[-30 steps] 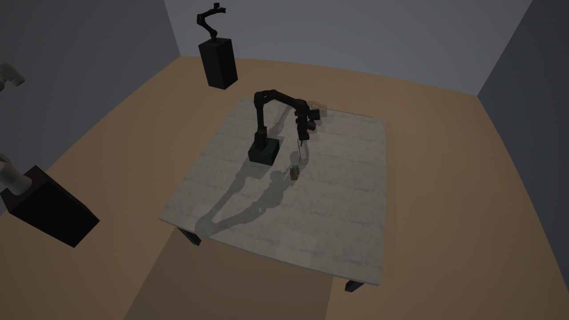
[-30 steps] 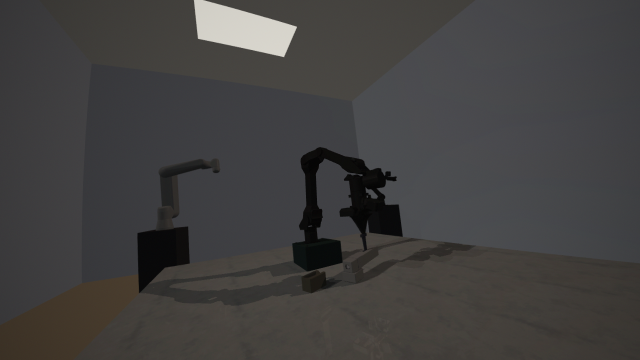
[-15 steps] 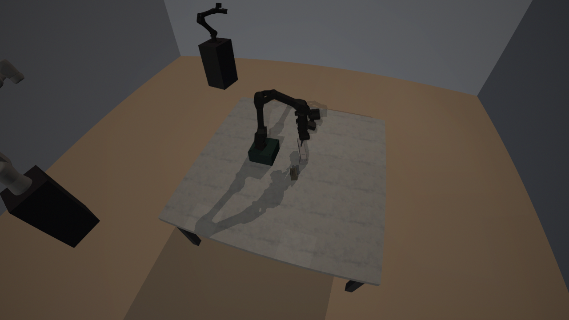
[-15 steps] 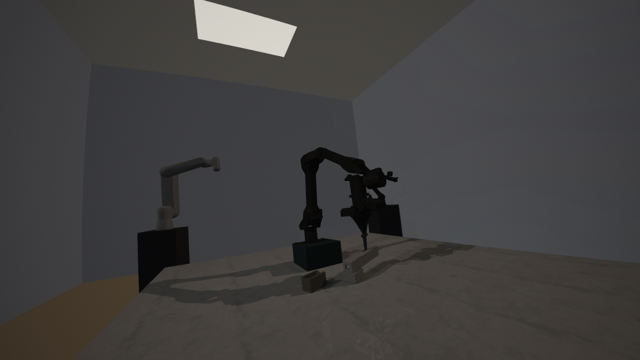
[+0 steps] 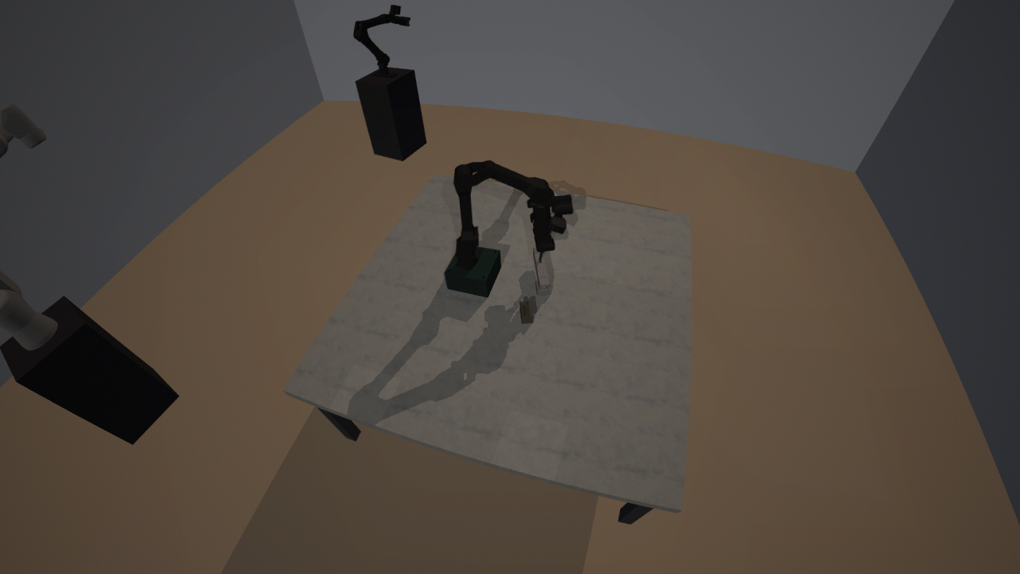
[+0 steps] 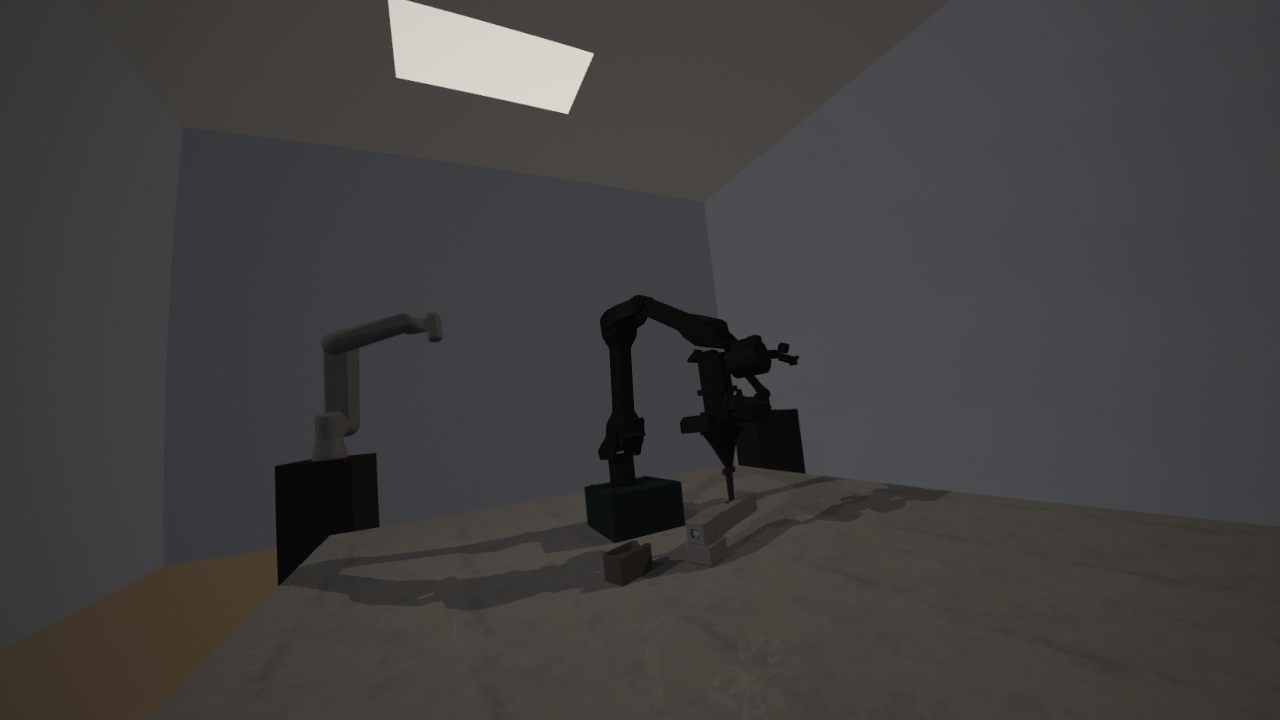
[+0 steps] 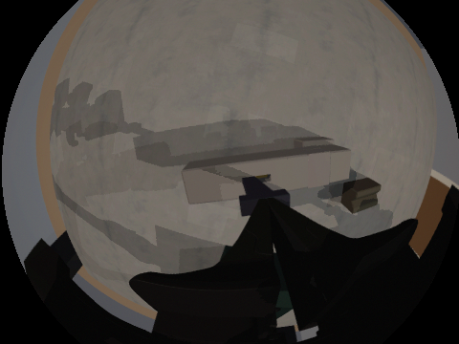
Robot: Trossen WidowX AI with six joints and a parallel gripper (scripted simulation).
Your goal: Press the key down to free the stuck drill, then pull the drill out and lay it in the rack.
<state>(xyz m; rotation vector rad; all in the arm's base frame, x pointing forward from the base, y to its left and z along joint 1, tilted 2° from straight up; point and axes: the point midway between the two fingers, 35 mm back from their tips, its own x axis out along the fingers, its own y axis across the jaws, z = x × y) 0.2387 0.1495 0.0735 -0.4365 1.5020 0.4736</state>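
Wrist view: gripper (image 7: 273, 243) jaws closed empty, tips bearing on key (image 7: 263, 193) just ahead; risking sliding off if off-centre, leaving drill (image 6: 696, 533) stuck.

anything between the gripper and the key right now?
Nothing visible. The shut gripper sits directly over the dark key on the pale block, tips at or on it; contact can't be confirmed. The rack stands beside the block.

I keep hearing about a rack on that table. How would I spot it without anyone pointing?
Start at the black arm's dark green base on the grey table. Just in front of it lie two small things: a long pale block under the gripper, and beside that block's near end, apart from it, the rack. It is the squat brown one, notched on top.
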